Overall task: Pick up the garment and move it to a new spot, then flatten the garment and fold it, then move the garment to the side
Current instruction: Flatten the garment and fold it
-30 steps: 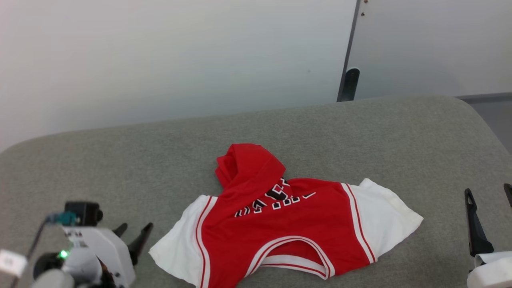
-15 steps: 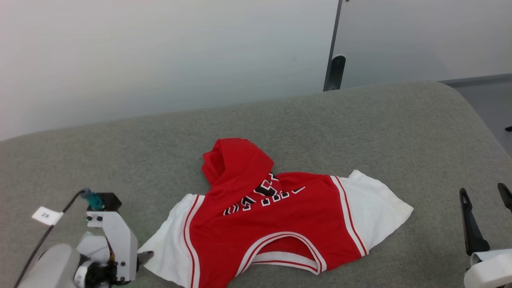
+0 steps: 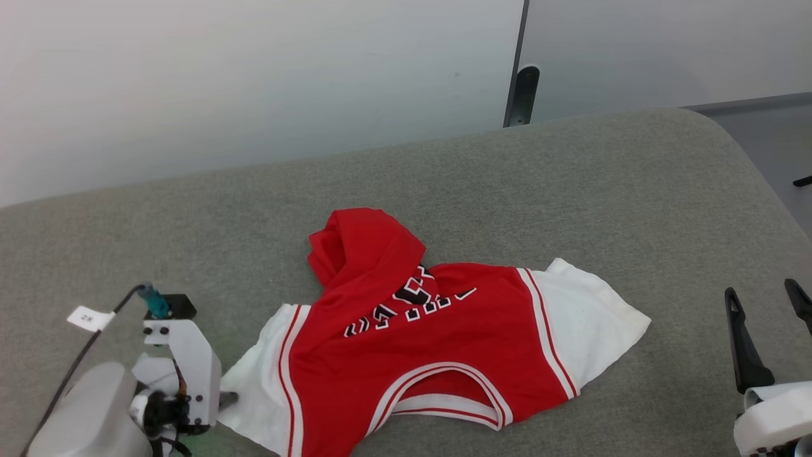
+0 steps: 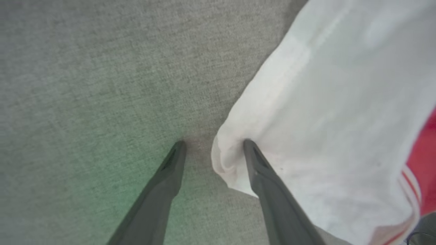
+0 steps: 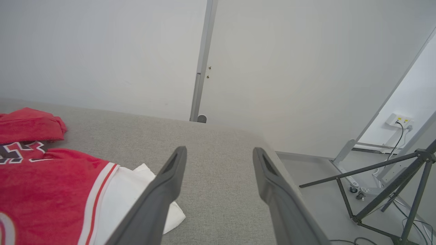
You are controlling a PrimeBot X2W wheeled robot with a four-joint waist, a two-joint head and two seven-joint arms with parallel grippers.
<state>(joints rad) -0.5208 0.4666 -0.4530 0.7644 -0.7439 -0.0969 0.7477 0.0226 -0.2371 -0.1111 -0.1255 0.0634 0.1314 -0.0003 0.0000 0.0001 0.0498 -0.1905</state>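
While its two dark fingers stand apart, the left pincer (image 4: pixel 213 144) points down at the grey cushion (image 4: pixel 85 85) and straddles the outer corner of the garment's white sleeve (image 4: pixel 323 119). One fingertip rests on bare cushion and the other lies on the sleeve. The rolled sleeve edge sits in the gap between them, unclamped. From that pincer the garment (image 3: pixel 431 343) spreads out flat toward the right pincer (image 3: pixel 760 289). Its striped collar is on the robot's side, and its red body is bunched up on the far side, folded over part of the black lettering. The right pincer is also open and empty above the cushion. The garment's other white sleeve (image 5: pixel 136 190) lies off to its left, apart from its fingers.
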